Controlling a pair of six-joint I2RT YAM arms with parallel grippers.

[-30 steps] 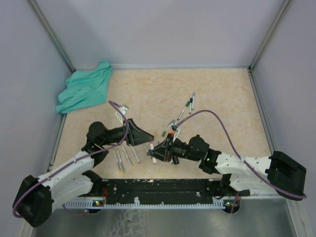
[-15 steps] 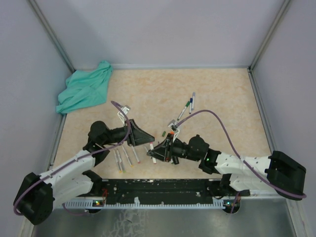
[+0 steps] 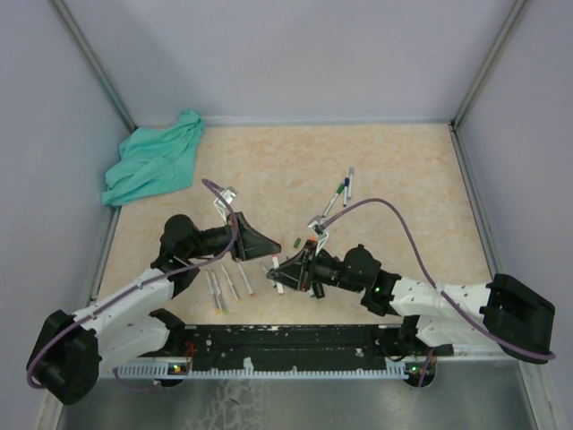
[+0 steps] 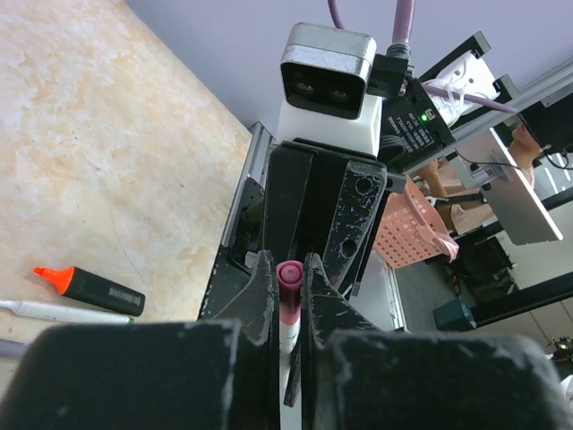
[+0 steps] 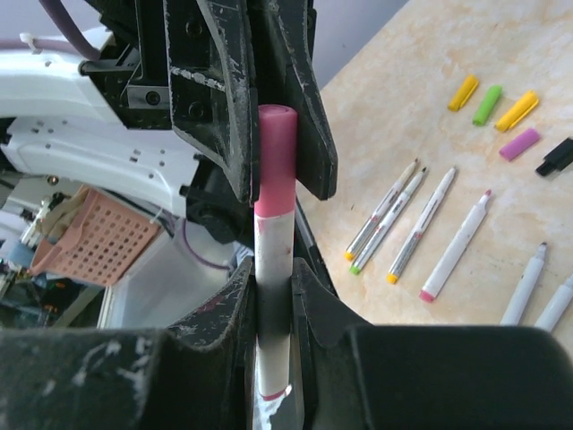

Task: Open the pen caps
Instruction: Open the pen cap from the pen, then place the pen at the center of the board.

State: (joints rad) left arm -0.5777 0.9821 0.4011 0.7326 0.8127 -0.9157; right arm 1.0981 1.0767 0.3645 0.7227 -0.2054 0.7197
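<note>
A white pen with a pink cap [image 5: 276, 152] is held between my two grippers just above the table. My right gripper [image 5: 273, 269] is shut on the white pen barrel [image 5: 271, 313]. My left gripper [image 4: 288, 269] is shut on the pink cap [image 4: 289, 285], facing the right gripper. In the top view the left gripper [image 3: 264, 253] and the right gripper [image 3: 281, 266] meet tip to tip at the table's near centre. Loose caps lie on the table: yellow [image 5: 463, 91], green [image 5: 488, 105], yellow [image 5: 517, 110], purple [image 5: 519, 143] and black [image 5: 557, 155].
Several uncapped pens [image 3: 229, 287] lie near the front edge below the left gripper. Capped pens [image 3: 344, 188] lie further back at centre right. An orange highlighter [image 4: 89, 287] lies beside the grippers. A teal cloth [image 3: 152, 161] sits at the back left. Walls enclose the table.
Both grippers have shifted only slightly and stay shut on the same pen. The cap still sits on the barrel.
</note>
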